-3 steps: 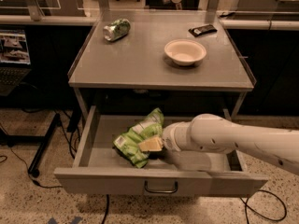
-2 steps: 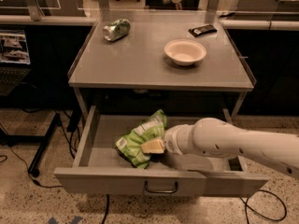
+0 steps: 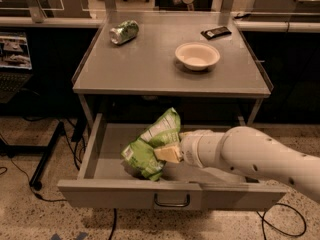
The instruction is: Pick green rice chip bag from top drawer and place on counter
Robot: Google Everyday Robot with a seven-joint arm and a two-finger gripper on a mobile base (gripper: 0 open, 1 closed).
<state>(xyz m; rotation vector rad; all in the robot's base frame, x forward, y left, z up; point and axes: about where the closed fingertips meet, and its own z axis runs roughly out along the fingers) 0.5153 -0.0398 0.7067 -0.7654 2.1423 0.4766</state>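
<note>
The green rice chip bag is crumpled, light green with white label patches. It hangs tilted over the open top drawer, its top corner near the counter's front edge. My gripper reaches in from the right on a thick white arm and is shut on the bag's right side, a yellowish finger pressed against it. The bag looks raised off the drawer bottom. The grey counter stands above the drawer.
On the counter lie a crushed green-and-silver can at the back left, a white bowl at right of centre and a dark flat packet at the back right. The drawer front has a small handle. Cables lie on the floor left.
The bag has risen and tilted more upright in my gripper's hold. My arm has shifted slightly right and up.
</note>
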